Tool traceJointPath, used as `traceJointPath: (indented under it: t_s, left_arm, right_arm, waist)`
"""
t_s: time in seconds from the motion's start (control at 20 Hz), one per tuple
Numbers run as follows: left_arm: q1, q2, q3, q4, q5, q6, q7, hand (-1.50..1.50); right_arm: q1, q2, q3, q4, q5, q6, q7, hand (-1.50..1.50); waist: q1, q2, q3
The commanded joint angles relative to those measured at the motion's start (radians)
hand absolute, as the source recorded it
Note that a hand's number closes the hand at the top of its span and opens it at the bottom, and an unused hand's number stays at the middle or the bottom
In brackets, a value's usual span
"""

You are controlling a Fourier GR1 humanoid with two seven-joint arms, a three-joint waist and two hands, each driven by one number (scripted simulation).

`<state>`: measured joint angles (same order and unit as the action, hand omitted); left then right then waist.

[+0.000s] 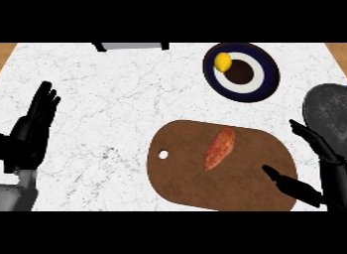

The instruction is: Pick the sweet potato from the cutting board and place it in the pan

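An orange-red sweet potato [220, 148] lies at a slant on the brown cutting board [184, 183] in the middle front of the counter. The dark grey pan [336, 119] sits at the right edge, partly cut off by the view. My right hand [330, 183] is open at the board's right edge, thumb over the board and fingers up toward the pan, a short way right of the sweet potato and not touching it. My left hand [31, 134] rests open at the far left, fingers up.
A dark blue plate [268, 74] with a white ring holds a yellow lemon [223, 62] at the back right. A grey object [131, 46] shows at the back edge. Wooden strips flank the white marble counter [110, 99].
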<state>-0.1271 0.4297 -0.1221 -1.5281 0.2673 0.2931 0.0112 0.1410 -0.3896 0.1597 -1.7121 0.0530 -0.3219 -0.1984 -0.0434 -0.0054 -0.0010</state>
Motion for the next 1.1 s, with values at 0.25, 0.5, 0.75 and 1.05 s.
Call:
traceJointPath:
  t_s: [0.25, 0.5, 0.75, 1.05]
  left_arm:
    - [-0.065, -0.002, -0.001, 0.002, -0.007, -0.01, 0.07, 0.0]
    - [-0.046, -0.026, -0.003, 0.045, -0.022, -0.04, 0.001, 0.0]
    - [-0.099, -0.051, 0.023, 0.099, -0.028, -0.056, -0.003, 0.0]
    - [-0.121, -0.083, 0.028, 0.106, -0.065, -0.066, 0.023, 0.0]
  right_arm:
    - [0.174, -0.358, -0.087, -0.395, 0.081, 0.175, 0.359, -1.5]
    - [0.091, -0.448, -0.131, -0.603, 0.014, 0.275, 0.716, -1.5]
    - [-0.169, -0.469, -0.079, -0.565, 0.055, 0.323, 0.921, -1.5]
    - [-0.385, -0.384, -0.041, -0.516, -0.033, 0.426, 1.053, -1.5]
  waist:
    - [0.019, 0.0, -0.003]
    - [0.039, 0.004, -0.002]
    - [0.058, 0.008, -0.001]
    - [0.052, 0.006, 0.0]
